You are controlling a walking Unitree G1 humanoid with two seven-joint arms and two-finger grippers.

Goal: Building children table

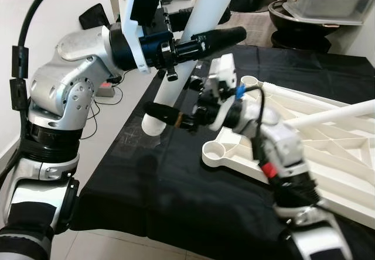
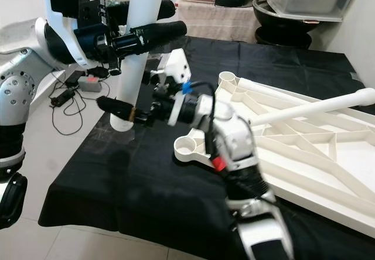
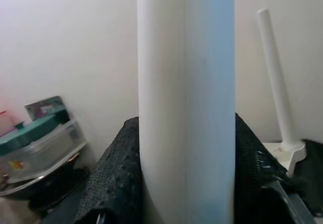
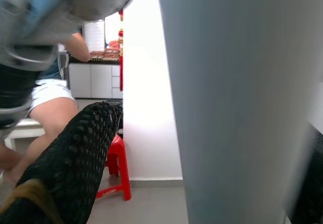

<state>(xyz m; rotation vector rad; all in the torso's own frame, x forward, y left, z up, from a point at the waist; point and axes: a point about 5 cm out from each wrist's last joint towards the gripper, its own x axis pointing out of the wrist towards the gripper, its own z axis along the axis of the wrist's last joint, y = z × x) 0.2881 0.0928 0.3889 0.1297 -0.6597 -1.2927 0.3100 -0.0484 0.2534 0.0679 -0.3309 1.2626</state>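
A table leg [image 1: 199, 43] is held in the air left of the upturned tabletop [image 1: 328, 154] on the cloth [image 1: 176, 184].

White table leg [image 1: 193, 43]: top end cut off by upper edge in both eye views; both ends out of frame in left wrist view.

Left gripper [image 2: 153, 30]: near finger seen across front of leg, far finger hidden behind it — grip closure seen in left wrist view, w/ textured fingers [image 3: 108, 178] pressed on both sides.

Right gripper [image 1: 170, 116]: one finger seen at leg's lower end; second partly seen in right wrist view, gripper open around leg.

Upturned tabletop [image 2: 328, 154]: right portion cut off by frame edge; part obscured by right forearm.

Person [image 4: 50, 108] in right wrist view — only partly seen, blurred.
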